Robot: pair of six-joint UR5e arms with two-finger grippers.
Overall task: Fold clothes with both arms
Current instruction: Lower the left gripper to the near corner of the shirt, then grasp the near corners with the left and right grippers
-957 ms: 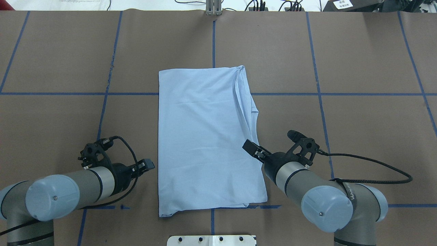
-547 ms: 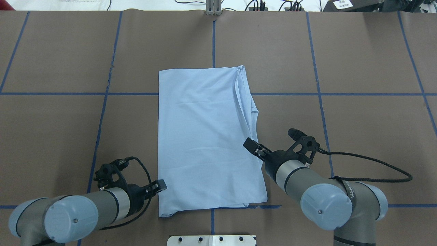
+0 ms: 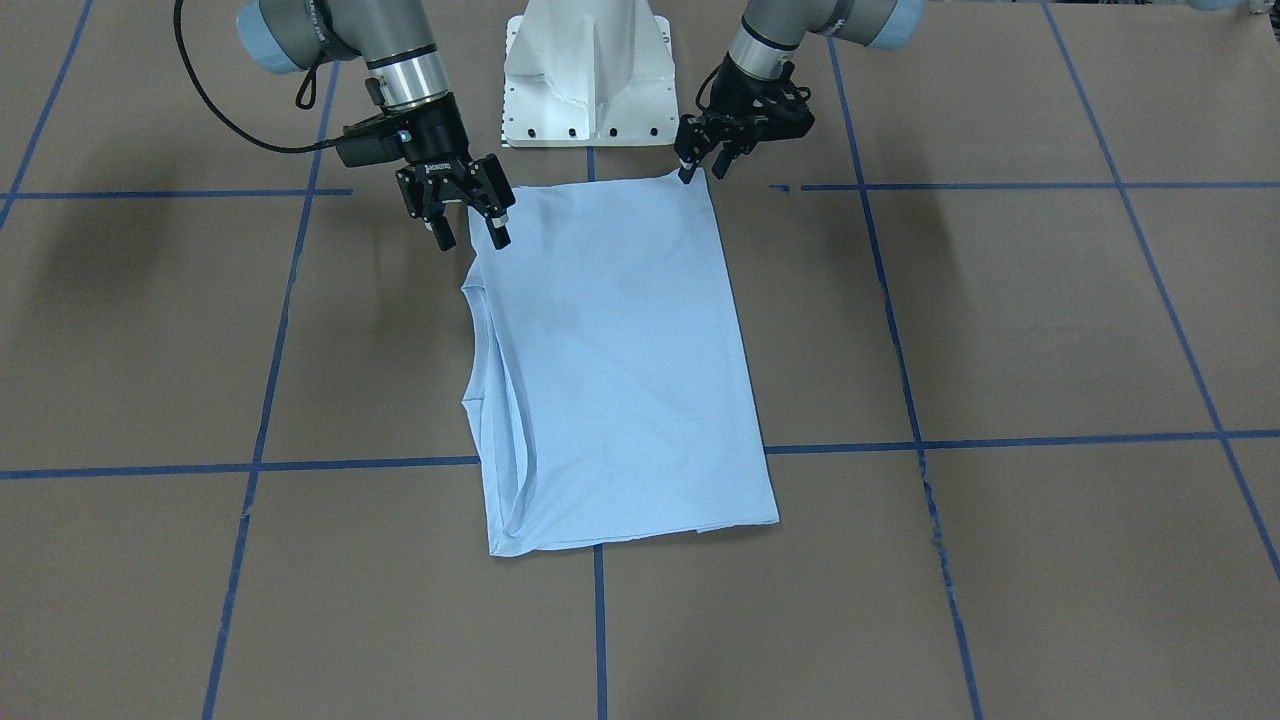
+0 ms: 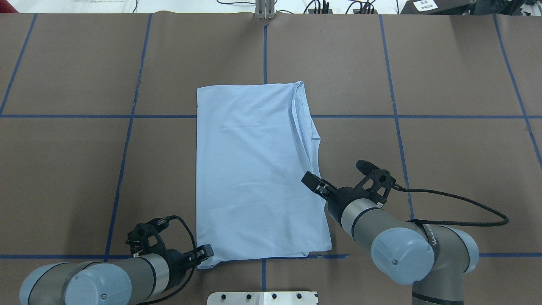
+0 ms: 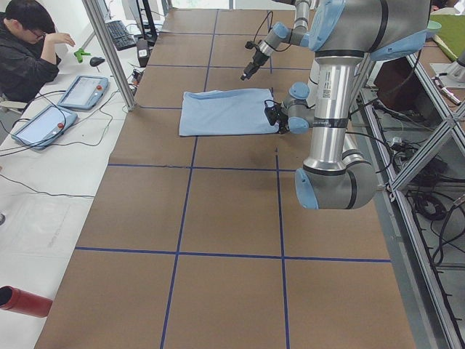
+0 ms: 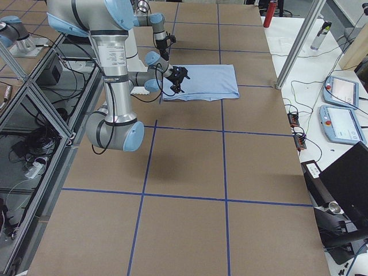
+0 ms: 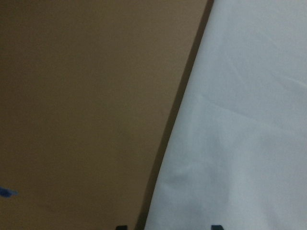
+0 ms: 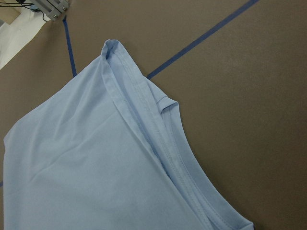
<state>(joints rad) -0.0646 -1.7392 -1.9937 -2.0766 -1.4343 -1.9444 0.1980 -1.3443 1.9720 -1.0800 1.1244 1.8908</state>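
The white pedestal base stands close by the T-shirt's robot-side edge.

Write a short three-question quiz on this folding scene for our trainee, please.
1. True or false: the right tool is shut on the T-shirt.
2. The left tool is at: A) a T-shirt corner nearest the robot, B) its middle, C) its far edge.
3. Fill in: the tape lines on the table are ___.
Key: 1 false; 2 A; 3 blue.
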